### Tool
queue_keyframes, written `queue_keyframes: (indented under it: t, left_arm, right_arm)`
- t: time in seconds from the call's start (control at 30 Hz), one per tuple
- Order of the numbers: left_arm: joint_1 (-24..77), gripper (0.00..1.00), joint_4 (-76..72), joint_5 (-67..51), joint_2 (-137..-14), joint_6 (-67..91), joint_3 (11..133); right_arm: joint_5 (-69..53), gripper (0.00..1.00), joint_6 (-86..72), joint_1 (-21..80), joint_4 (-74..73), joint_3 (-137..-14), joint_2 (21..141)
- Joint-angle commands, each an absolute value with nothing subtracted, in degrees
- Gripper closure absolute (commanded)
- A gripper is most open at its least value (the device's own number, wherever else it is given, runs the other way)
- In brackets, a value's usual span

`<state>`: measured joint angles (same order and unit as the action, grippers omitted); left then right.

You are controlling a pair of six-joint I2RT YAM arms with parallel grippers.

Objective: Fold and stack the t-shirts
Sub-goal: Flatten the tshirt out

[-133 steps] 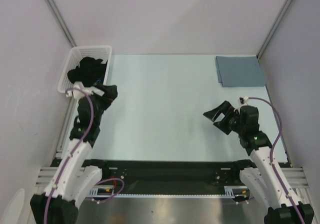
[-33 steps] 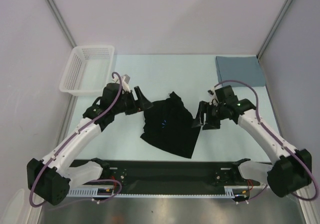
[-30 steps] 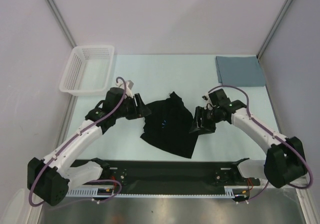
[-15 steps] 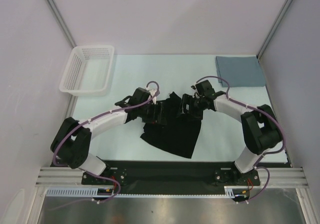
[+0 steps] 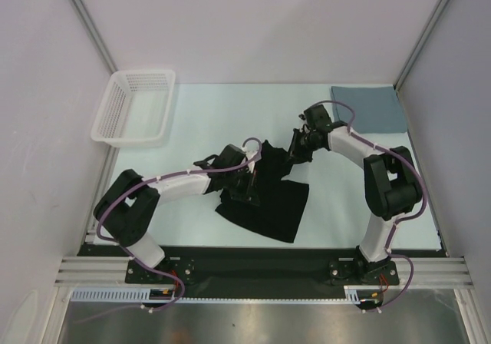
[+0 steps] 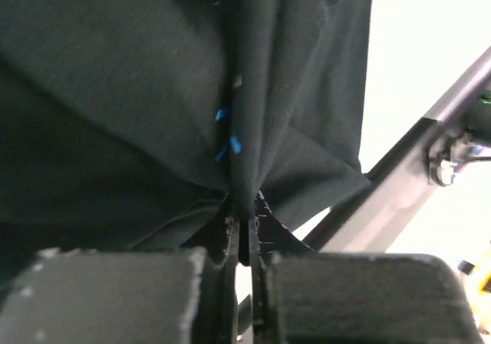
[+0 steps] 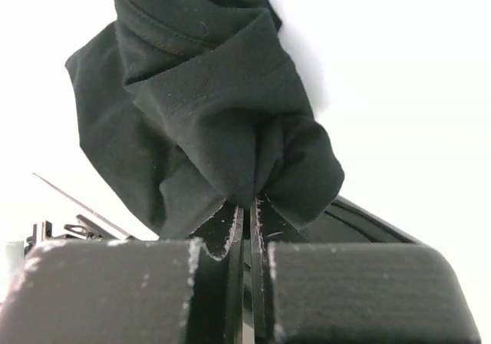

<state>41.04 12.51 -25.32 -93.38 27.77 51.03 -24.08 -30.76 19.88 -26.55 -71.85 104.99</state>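
The left gripper (image 6: 242, 215) is pinched nearly flat on a bunched ridge of the black t-shirt (image 6: 115, 83). The fold runs straight out from between its fingers, and a few small blue marks (image 6: 228, 140) sit on the cloth just beyond the tips. How many layers lie in that pinch is hard to tell from so close. The right gripper (image 7: 247, 206) is clamped on the same shirt, with a thick rolled edge gathered just ahead of its fingers and rising away from them.

From above, the two grippers grip the shirt's far part from opposite sides. The cloth between them is crumpled, and the rest spreads flatter on the table (image 5: 230, 114), back toward the arm bases. Beyond the right gripper and to its right, the folded slate grey-blue t-shirt (image 5: 368, 107) lies flat in the far corner, well apart from the black one. Far to the left gripper's left and beyond it stands the white mesh basket (image 5: 103, 121).
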Motion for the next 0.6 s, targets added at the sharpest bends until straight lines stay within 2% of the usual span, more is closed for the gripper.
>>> queue_keyframes:
  t: [0.0,0.17,0.3,0.43,0.47,0.53,0.57]
  left_arm:
    - [41.22,1.0,20.17,-17.78,-87.57,25.23,54.22]
    - [36.15,0.99,35.04,-1.43,-77.27,18.83,63.43]
    - [28.23,1.0,46.38,10.17,-72.69,12.84,81.7]
    - [25.49,1.0,49.39,9.6,-71.63,7.48,98.84]
    - [25.49,1.0,50.0,8.54,-71.46,6.17,104.1]
    - [25.58,1.0,50.54,5.91,-70.23,5.98,105.73]
    - [25.58,1.0,49.84,5.11,-68.92,6.24,105.21]
  right_arm:
    - [-19.87,1.0,-26.47,19.6,-32.42,-80.83,100.55]
    - [-17.24,1.0,-23.21,19.95,-38.39,-94.72,99.49]
    - [-12.58,1.0,-21.88,19.16,-39.99,-109.83,100.72]
    - [-8.8,1.0,-21.62,18.11,-45.25,-130.89,101.6]
    - [-7.05,1.0,-21.36,17.93,-48.57,-133.04,101.34]
    - [-5.11,1.0,-20.92,17.67,-51.67,-134.65,98.37]
    - [-4.49,1.0,-20.4,17.75,-53.25,-130.65,96.52]
